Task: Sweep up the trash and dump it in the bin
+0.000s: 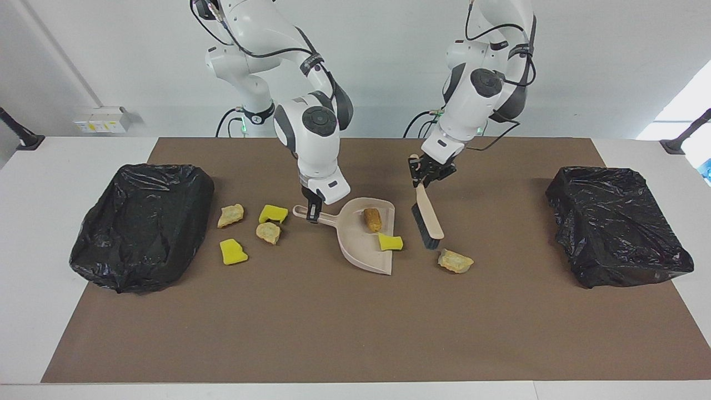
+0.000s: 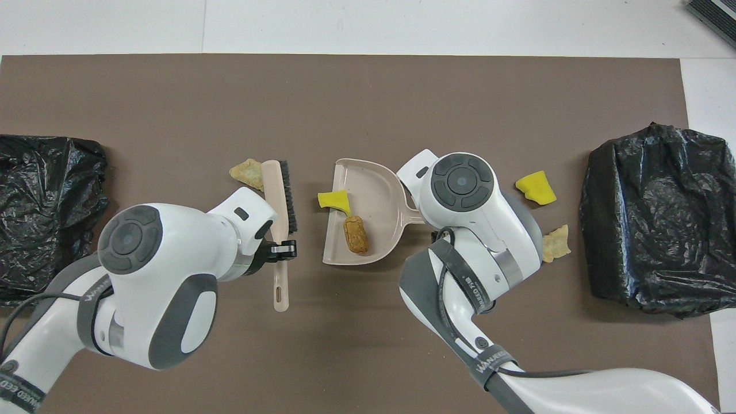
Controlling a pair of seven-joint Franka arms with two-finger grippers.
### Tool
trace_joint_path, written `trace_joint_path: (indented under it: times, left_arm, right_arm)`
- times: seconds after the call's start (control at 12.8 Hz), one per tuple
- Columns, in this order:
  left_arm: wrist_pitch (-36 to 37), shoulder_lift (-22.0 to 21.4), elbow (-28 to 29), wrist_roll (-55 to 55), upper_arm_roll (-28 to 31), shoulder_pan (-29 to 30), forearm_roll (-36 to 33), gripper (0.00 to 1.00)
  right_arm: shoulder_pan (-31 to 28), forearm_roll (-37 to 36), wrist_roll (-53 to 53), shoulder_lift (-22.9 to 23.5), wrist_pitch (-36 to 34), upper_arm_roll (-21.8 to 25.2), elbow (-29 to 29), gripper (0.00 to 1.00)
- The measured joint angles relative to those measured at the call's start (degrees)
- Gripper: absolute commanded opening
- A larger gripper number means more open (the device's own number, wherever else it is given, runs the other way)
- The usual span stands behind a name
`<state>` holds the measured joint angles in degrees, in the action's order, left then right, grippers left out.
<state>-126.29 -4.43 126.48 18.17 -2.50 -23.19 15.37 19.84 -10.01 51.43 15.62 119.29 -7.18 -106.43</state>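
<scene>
I hold the brush (image 1: 426, 218) by its handle in the left gripper (image 1: 423, 176), clamped tight, bristles just beside the tan lump (image 1: 455, 260) that lies toward the left arm's end of the table (image 1: 344, 328). The right gripper (image 1: 312, 214) is closed on the dustpan (image 1: 355, 244) handle, pan flat on the table. To do this sweep well, I judge the bristles should drop on the side of the lump away from the pan, then drag straight into the mouth, nudging in the yellow chunk (image 1: 390, 241) that straddles the lip. A brown lump (image 1: 372, 219) already sits inside. Count: seven scraps, three yellow, four tan or brown; four lie loose beside the bin (image 1: 141, 225) at the right arm's end. Two bins (image 1: 619, 225), one brush, one dustpan.
</scene>
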Motion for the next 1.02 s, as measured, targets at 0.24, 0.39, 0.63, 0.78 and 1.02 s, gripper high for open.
trace_joint_path:
  times: [0.24,0.39,0.63,0.78,1.02]
  left_arm:
    - [0.66,0.63,0.12,-9.88,0.1,7.72,-0.08,0.0]
    - [0.78,2.69,0.48,-15.57,0.17,11.16,-0.08,0.0]
    - [0.22,6.52,0.57,-20.8,0.1,12.95,-0.08,0.0]
    - [-0.16,7.55,0.57,-21.86,-0.39,12.9,-0.08,0.0]
    - [-0.2,7.92,0.99,-21.85,-1.14,10.06,-0.08,0.0]
  right_arm:
    - [0.07,-1.56,0.0,0.1,0.12,-0.03,0.0,0.0]
    - [0.08,-3.69,0.0,0.15,0.11,-0.11,-0.03,0.0]
    - [0.09,-4.58,0.0,0.17,0.11,-0.14,-0.05,0.0]
    - [0.09,-4.67,0.0,0.17,0.11,-0.14,-0.06,0.0]
    - [0.09,-4.69,0.0,0.17,0.11,-0.14,-0.07,0.0]
